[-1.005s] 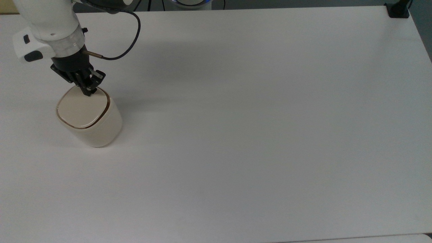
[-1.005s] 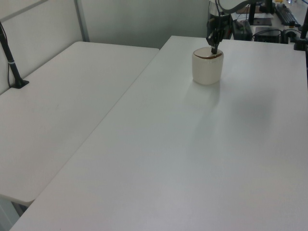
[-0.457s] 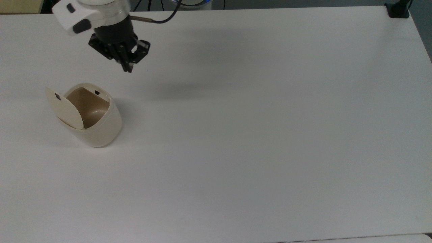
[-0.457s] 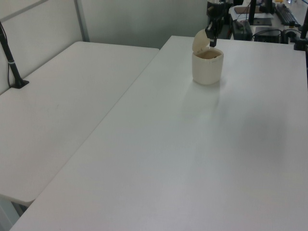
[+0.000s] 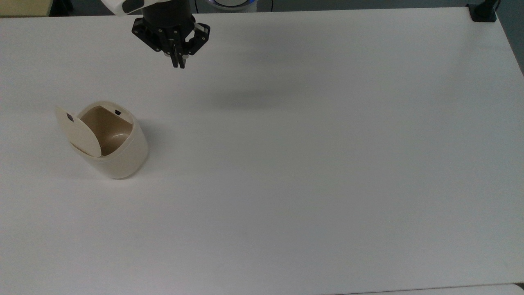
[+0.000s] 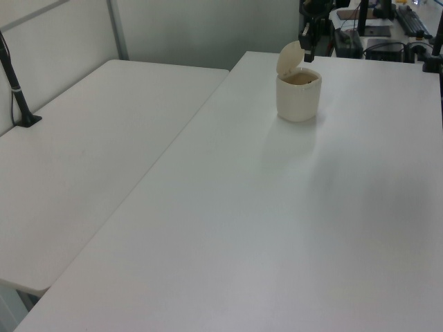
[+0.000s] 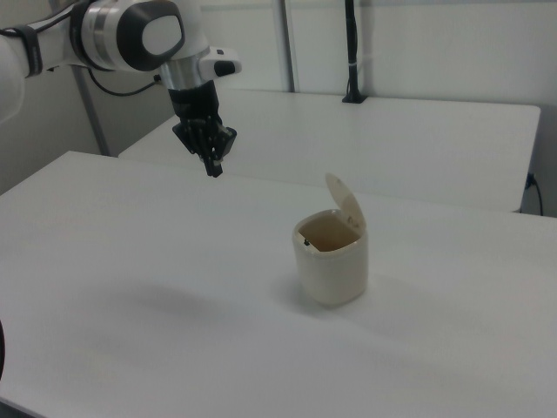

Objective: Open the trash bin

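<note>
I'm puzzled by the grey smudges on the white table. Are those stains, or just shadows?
Shadows: in the top view a soft dark patch on the table lies to the right of the gripper, which hangs above it; in the right view a faint shade spreads beside the open trash bin; in the left view the tabletop looks evenly lit, with dim patches.

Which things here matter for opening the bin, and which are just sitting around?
Part of the job:
- trash bin, its lid standing open
- hand, fingers together, off to the top view's upper right of the bin

Just around:
- white table
- second table alongside
- black post
</note>
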Available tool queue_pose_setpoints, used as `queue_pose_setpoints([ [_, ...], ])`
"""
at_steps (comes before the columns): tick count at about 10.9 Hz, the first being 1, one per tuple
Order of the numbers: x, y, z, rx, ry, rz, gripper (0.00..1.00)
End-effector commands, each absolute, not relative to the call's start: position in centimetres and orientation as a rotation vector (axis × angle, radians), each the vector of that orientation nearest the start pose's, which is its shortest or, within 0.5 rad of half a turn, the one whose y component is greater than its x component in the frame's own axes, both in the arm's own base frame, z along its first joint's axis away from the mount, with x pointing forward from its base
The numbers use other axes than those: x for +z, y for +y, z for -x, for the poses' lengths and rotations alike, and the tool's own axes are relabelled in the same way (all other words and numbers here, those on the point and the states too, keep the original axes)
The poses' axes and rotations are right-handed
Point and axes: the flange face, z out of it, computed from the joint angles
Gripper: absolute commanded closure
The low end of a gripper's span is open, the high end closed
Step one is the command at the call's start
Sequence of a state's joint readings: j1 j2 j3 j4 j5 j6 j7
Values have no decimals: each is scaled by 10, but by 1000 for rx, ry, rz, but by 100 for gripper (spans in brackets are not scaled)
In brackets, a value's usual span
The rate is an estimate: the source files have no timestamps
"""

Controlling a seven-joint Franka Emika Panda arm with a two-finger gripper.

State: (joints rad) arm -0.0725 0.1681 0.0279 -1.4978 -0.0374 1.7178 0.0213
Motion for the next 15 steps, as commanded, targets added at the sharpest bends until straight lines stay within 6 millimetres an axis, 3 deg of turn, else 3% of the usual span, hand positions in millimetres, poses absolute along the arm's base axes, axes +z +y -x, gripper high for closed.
queue_pose_setpoints([
  [1, 576, -14, -608, -51, 47, 3223, 89],
  [13, 577, -19, -604, -15, 49, 3228, 84],
  [14, 577, -20, -604, -15, 56, 3228, 71],
  [15, 577, -21, -604, -15, 59, 3228, 68],
])
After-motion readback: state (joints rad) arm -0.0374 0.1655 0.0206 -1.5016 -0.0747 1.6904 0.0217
